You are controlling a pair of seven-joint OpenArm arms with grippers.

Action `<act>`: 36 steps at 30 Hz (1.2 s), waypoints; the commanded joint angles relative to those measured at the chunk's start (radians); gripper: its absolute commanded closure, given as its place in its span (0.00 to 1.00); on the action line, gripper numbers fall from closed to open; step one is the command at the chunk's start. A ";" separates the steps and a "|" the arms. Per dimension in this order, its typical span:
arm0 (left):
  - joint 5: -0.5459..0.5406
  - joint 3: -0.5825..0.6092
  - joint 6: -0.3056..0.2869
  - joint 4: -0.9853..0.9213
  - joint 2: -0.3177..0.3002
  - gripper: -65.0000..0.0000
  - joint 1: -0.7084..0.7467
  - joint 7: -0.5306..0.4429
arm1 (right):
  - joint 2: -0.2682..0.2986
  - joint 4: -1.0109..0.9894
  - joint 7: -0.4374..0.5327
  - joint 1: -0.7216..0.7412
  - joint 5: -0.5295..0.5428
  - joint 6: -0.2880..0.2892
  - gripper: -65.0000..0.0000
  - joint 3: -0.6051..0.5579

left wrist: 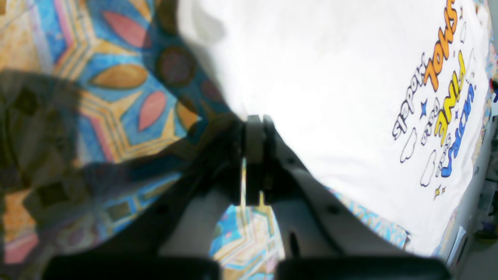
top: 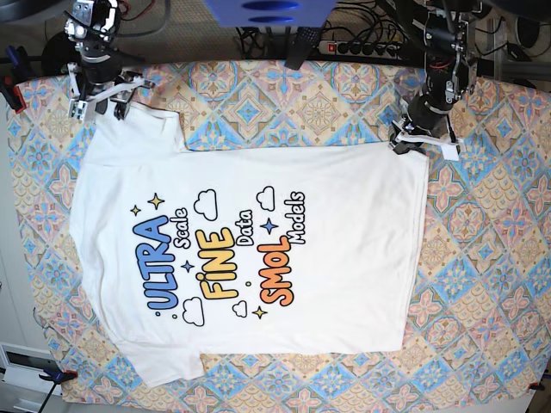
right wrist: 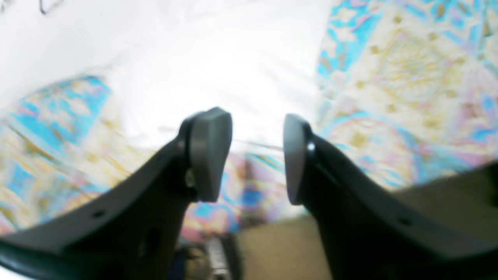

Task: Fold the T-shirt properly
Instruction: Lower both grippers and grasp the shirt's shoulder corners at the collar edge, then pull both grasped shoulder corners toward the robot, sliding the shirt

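Left gripper (left wrist: 255,142) has its jaws pressed together right at the edge of the T-shirt (top: 250,258), at the hem corner; from its own wrist view the white cloth lies just ahead and to the right of the tips, but whether any fabric is actually caught between them cannot be told. Right gripper (right wrist: 256,155) stands spread, its two pads apart with nothing between them, and the end of a sleeve lies just beyond the tips.

In the base view the T-shirt is spread flat, print up, on the patterned cloth (top: 482,284) covering the bench (top: 17,370), with the two grippers at its two far corners: one by the sleeve, the other by the hem.

My reading is that the fold has not begun; this is the grasping step. The next move calls for the right gripper to close on the sleeve edge, and for a check that the left really has cloth, before both lift together and carry that long side over toward the near side.
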 commanded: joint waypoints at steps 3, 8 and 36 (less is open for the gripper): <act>-0.004 -0.005 -0.001 0.015 -0.010 1.00 0.011 -0.003 | 0.016 -0.052 -0.014 0.026 0.111 -0.001 0.60 0.057; -0.004 -0.005 -0.001 0.015 -0.010 1.00 0.019 -0.003 | 0.018 -0.153 -0.070 0.094 0.217 -0.001 0.60 0.126; -0.004 -0.002 -0.001 0.021 -0.042 1.00 0.025 -0.003 | 0.047 -0.345 -0.073 0.171 0.220 0.147 1.00 0.091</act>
